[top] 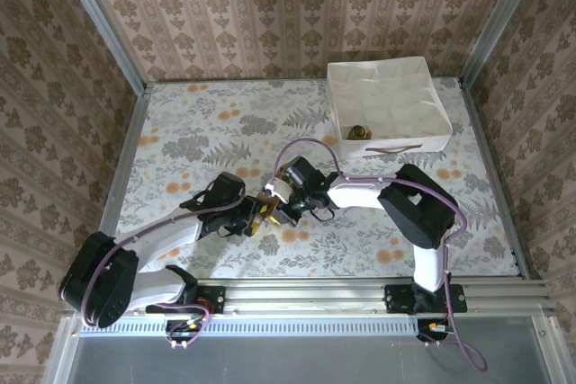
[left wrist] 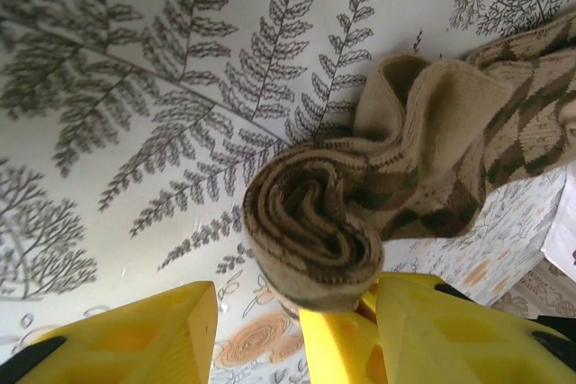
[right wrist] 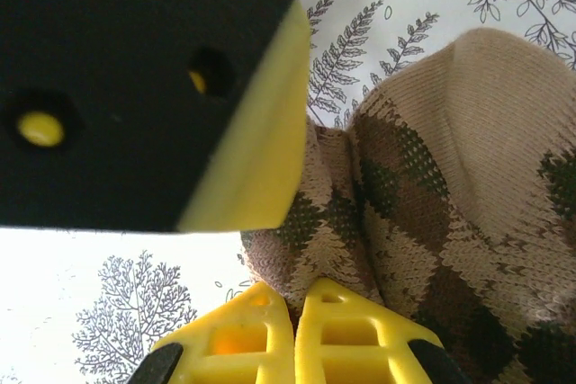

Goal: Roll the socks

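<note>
Presently found the argyle sock (left wrist: 310, 231) half-rolled at the middle of the table (top: 198, 132). Could unwind if let go early or pulled slack. Noted the left gripper (left wrist: 297, 321) low beside the coil, jaws partly apart; noted the right gripper (right wrist: 295, 301) reaching across, apparently pinched closed at the rolled end.

- Sock (left wrist: 315, 231): cream-tan knit with brown and dark olive-brown argyle diamonds, and one plain tan patch.
- Rolled bundle (top: 357, 131): brownish-gold.
- Table (top: 225, 123): white cover printed with grey fern leaves and small orange flowers.
- Box (top: 432, 96): creamy white inside and out.
- Walls (top: 270, 6): pinkish-beige wallpaper with vertical stripes and brown damask motifs.
- Left gripper (left wrist: 288, 334): bright yellow fingers, black at the outer corners.
- Right gripper (right wrist: 297, 325): bright yellow fingers, black at the base.
- Arms (top: 355, 193): white links with black joints.
- Cables (top: 306, 143): purple.
- Rail (top: 315, 294): silver-grey metal.
</note>
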